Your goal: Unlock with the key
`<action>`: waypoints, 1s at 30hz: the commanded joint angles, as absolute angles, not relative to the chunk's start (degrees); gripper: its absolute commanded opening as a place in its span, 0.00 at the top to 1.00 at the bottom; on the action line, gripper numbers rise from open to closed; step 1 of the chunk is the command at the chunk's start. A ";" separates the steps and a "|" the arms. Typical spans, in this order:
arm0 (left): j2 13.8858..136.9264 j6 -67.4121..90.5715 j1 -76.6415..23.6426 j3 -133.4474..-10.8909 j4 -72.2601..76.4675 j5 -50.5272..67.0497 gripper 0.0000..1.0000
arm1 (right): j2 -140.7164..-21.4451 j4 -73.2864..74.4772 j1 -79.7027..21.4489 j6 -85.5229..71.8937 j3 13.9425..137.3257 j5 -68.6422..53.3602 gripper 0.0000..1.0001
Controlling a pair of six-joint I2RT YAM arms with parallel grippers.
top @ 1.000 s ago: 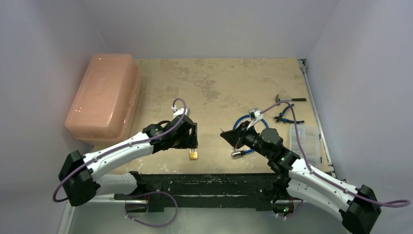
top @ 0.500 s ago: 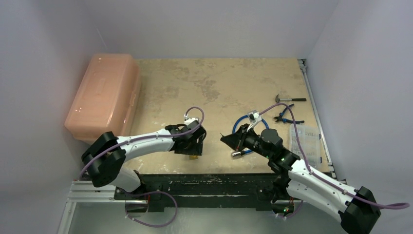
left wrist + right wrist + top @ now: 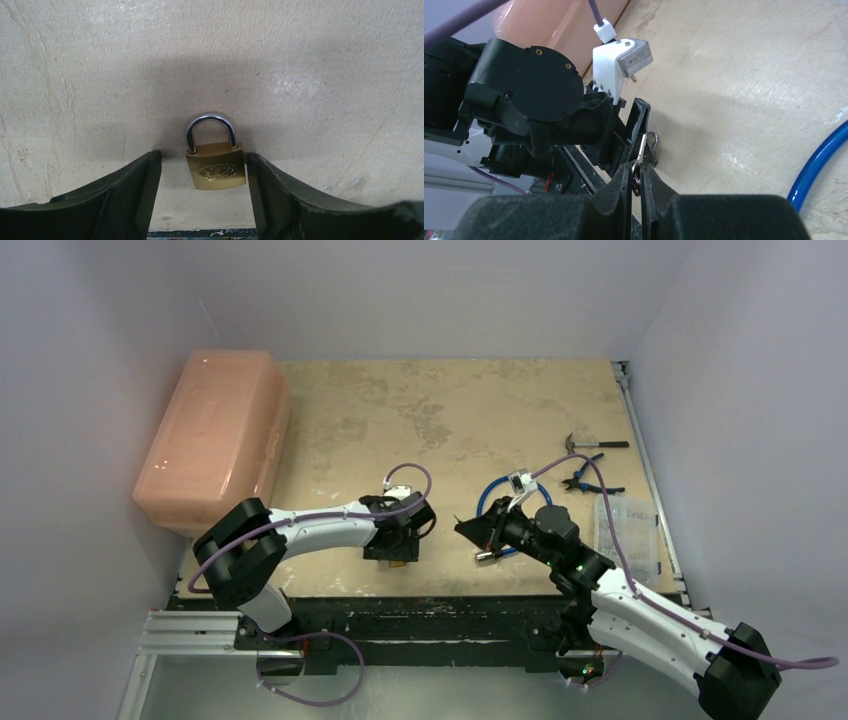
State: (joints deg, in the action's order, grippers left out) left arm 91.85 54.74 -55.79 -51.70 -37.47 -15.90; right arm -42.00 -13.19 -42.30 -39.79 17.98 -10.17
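Left gripper [image 3: 202,159], which one second ago stood just beside the brass padlock [image 3: 216,170], has since moved over it. Its fingers are apart and straddle the lock body, one just beside it and the other a little off. The padlock lies flat on the table [image 3: 300,60] near the front edge, shackle closed, while the right gripper [image 3: 638,175], little changed in position, is clamped on the key [image 3: 641,148], whose blade points toward the left gripper.
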 commanded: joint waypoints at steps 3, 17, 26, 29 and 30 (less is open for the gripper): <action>93.71 58.29 -56.16 -53.51 -37.21 -18.19 0.38 | -41.48 -13.73 -41.92 -38.73 17.15 -11.25 1.00; 93.96 60.44 -56.24 -48.63 -27.34 -12.99 0.99 | -40.47 -13.51 -41.58 -37.88 16.52 -10.82 1.00; 81.28 63.07 -55.85 -47.21 -24.07 -19.48 1.00 | -36.48 -16.71 -41.66 -35.28 16.13 -14.94 1.00; 76.63 65.24 -54.96 -46.79 -23.69 -21.60 1.00 | -38.13 -16.63 -41.63 -32.90 17.69 -15.76 1.00; 74.36 65.82 -54.67 -46.50 -23.31 -22.22 1.00 | -39.07 -16.17 -41.65 -32.25 18.65 -16.63 1.00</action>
